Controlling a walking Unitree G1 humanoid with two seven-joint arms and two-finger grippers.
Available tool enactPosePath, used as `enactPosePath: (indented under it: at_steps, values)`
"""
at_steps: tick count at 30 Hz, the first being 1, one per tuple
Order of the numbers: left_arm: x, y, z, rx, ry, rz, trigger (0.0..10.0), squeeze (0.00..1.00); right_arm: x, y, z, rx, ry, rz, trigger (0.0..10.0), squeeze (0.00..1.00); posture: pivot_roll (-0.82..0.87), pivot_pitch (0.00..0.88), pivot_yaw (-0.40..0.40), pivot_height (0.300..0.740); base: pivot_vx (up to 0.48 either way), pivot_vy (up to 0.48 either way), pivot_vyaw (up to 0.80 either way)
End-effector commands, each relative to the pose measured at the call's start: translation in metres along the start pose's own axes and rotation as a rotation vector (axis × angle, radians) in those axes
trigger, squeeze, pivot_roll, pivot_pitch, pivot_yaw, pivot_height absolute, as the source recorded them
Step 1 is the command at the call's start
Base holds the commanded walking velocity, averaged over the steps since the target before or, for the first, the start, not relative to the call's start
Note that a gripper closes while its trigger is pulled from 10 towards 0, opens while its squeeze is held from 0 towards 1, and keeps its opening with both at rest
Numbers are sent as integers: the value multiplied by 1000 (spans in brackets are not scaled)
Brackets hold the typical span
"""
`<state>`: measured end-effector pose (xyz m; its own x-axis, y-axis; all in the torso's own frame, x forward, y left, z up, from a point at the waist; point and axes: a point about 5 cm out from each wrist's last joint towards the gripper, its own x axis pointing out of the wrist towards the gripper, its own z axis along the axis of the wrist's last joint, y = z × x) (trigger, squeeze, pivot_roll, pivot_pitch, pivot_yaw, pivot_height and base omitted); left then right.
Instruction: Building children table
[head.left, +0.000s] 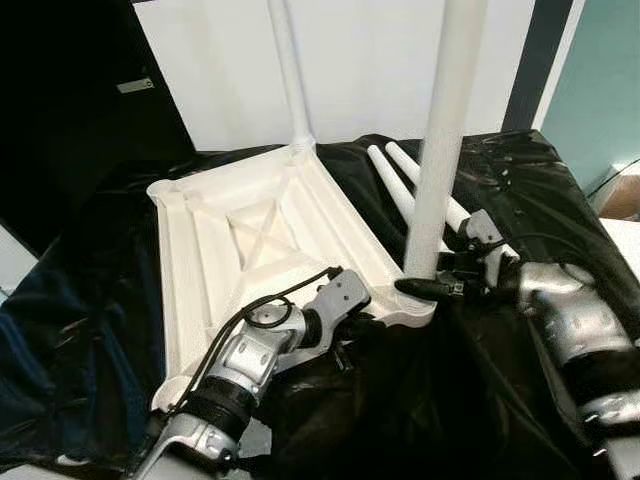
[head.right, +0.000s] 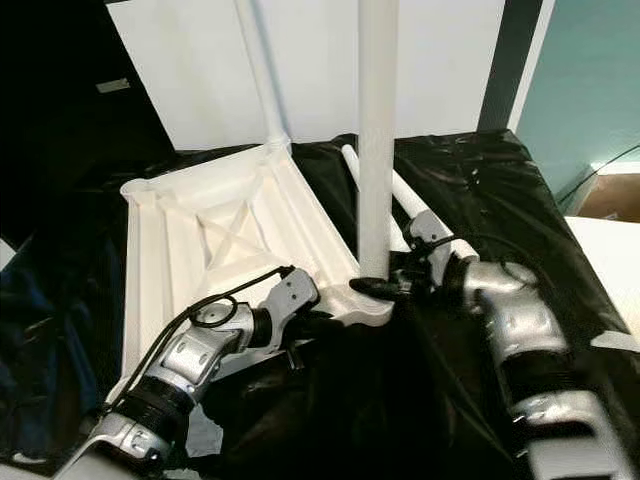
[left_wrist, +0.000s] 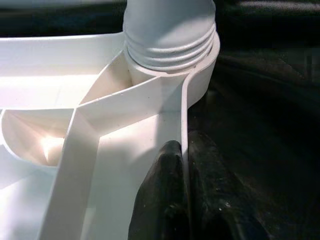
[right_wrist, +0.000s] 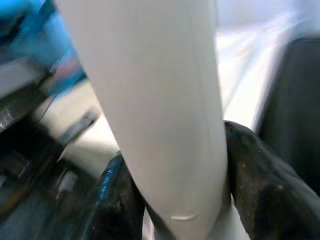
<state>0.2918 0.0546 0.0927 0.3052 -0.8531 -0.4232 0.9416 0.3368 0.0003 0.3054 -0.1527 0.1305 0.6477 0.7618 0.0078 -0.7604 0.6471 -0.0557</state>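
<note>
No legible text or labels anywhere.

Open ribbed tabletop (head.left: 260, 240) centre offers passage; upright legs (head.left: 440, 140) at 12 and 3 o'clock obstruct; loose legs (head.left: 400, 185) beyond.

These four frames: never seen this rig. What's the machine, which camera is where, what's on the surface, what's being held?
It is a humanoid robot with two silver arms, each ending in two black fingers. The two wide pictures come from its head camera, looking down. The two close-ups come from cameras on its wrists.

On a black sheet lies a white plastic tabletop, upside down, ribs showing. One leg stands upright in the far corner. Two spare legs lie beside the tabletop.

The left gripper pinches the tabletop's near rim. The right gripper clamps the base of a second upright leg, whose threaded end sits in the near corner socket.
</note>
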Motion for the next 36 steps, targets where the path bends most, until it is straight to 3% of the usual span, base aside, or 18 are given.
enactPosePath:
  at_steps: [1, 4, 7, 10, 15, 16, 18, 19, 20, 22, 24, 25, 26, 27, 28, 29, 32, 36]
  values:
    - [8, -16, -40, -155, 96, -10, 10000, 0, 26, 28, 8, 85, -151, -12, 0, 0, -14, 0, 71, 740, 0, 0, 0]
    - [9, -16, -39, -149, 98, -17, 10000, 0, 28, 45, -1, 136, -214, -210, 0, 0, -15, 0, 69, 740, 0, 0, 0]
    - [9, -15, -39, -149, 99, -15, 10000, 0, 26, 45, -5, 148, -211, -269, 0, 0, -15, 0, 69, 740, 0, 0, 0]
    - [9, -15, -39, -145, 104, -20, 10000, 0, 9, 22, -7, 88, -209, -520, 0, 0, -25, 0, 77, 740, 0, 0, 0]
    - [10, -16, -38, -146, 101, -22, 10000, 0, 6, 22, -5, 49, -210, -556, 0, 0, -25, 0, 74, 740, 0, 0, 0]
    - [11, -16, -38, -146, 99, -22, 10000, 0, 8, 22, -5, 44, -199, -533, 6196, 0, -26, 0, 73, 740, 0, 0, 0]
    - [11, -16, -38, -146, 99, -22, 10000, 0, 8, 22, -5, 44, -199, -533, 6196, 0, -26, 0, 73, 740, 0, 0, 0]
    - [11, -16, -37, -147, 97, -21, 10000, 0, 9, 24, -4, 37, -193, -512, 10000, 0, -26, 0, 73, 740, 0, 0, 0]
    - [11, -15, -37, -147, 95, -21, 10000, 0, 11, 25, -1, 25, -193, -463, 10000, 1000, -27, 0, 71, 740, 0, 0, 0]
    - [11, -15, -37, -148, 95, -20, 10000, 0, 13, 25, 0, 0, -169, -379, 10000, 1000, -31, 0, 72, 740, 0, 0, 0]
    - [11, -15, -37, -148, 95, -20, 10000, 0, 13, 25, 0, 0, -169, -379, 10000, 1000, -31, 0, 72, 740, 0, 0, 0]
    - [11, -14, -37, -147, 95, -19, 10000, 0, 14, 22, 0, -30, -133, -282, 10000, 1000, -32, 0, 71, 740, 0, 0, 0]
    - [11, -14, -37, -147, 95, -18, 10000, 0, 15, 19, 1, -53, -93, -166, 10000, 0, -32, 0, 70, 740, 0, 0, 0]
    - [11, -14, -37, -147, 95, -18, 10000, 0, 15, 19, 1, -53, -93, -166, 10000, 0, -32, 0, 70, 740, 0, 0, 0]
    - [11, -14, -37, -147, 94, -17, 10000, 0, 13, 17, 2, -92, -44, -15, 10000, 0, -31, 0, 70, 740, 0, 0, 0]
    - [11, -14, -37, -147, 94, -17, 10000, 0, 13, 17, 2, -92, -44, -15, 10000, 0, -31, 0, 70, 740, 0, 0, 0]
    - [12, -14, -36, -148, 92, -15, 10000, 0, 8, 4, 6, -145, 47, 159, 10000, 0, -22, 0, 65, 740, 0, 0, 0]
    - [11, -14, -37, -150, 91, -10, 10000, 0, 3, -7, 8, -161, 124, 253, 10000, 0, -15, 0, 61, 740, 0, 0, 0]
